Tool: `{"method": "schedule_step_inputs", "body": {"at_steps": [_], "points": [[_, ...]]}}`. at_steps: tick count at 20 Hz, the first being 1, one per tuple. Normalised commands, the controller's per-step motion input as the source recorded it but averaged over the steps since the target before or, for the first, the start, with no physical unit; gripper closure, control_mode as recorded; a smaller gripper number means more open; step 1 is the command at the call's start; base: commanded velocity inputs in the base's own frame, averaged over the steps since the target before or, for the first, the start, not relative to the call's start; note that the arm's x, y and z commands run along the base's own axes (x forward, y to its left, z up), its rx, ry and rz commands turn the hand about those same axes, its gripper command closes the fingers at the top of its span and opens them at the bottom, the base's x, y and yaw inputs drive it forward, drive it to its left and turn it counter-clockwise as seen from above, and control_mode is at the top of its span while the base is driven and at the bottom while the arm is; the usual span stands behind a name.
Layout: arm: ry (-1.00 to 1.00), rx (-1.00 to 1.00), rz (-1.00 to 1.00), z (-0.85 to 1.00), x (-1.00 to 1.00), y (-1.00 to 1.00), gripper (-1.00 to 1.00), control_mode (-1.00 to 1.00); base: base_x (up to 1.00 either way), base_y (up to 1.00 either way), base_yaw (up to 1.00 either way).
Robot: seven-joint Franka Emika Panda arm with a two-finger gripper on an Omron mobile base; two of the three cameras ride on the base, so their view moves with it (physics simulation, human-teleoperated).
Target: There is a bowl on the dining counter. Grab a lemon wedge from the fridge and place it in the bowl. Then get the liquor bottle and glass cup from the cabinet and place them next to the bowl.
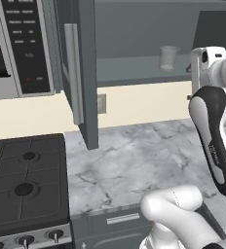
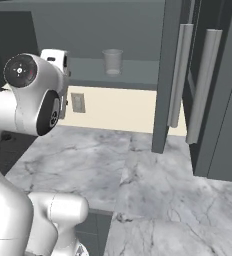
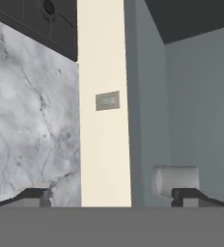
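While my jaws stand spread wide and hold nothing, my gripper [image 3: 111, 195] looks into the open cabinet [image 1: 134, 29], the two dark fingertips [image 3: 34, 195] showing far apart at the bottom of the hand view. Just beyond the other tip lies the glass cup [image 3: 175, 179], seen sideways because my hand is rolled over; in the base views it stands upright on the cabinet's shelf, nearer the front edge than the back wall, with free shelf around it. I judge the wide spread suits a grasp on the cup, which sits beside the gap and not between the tips. Below the shelf run the cream wall with its outlet plate [image 3: 107, 101] and the marble worktop [image 1: 134, 160]; the stove [image 1: 25, 180] sits off to the side. My arm is raised high, wrist level with the shelf, hand pointing toward the cabinet. The cabinet door [image 1: 83, 73] hangs swung out over the worktop, leaving the shelf reachable.
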Motion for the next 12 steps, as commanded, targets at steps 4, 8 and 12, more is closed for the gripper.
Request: {"method": "schedule_step_inputs", "body": {"at_steps": [4,8,12], "points": [[0.0,0.0,0.0,0.0,0.38,0.0,-1.0,-1.0,0.0,0.0,0.0],[0.0,0.0,0.02,0.0,0.53,0.0,-1.0,-1.0,0.0,0.0,0.0],[0.0,0.0,0.07,0.01,0.5,0.0,-1.0,-1.0,0.0,0.0,0.0]]}}
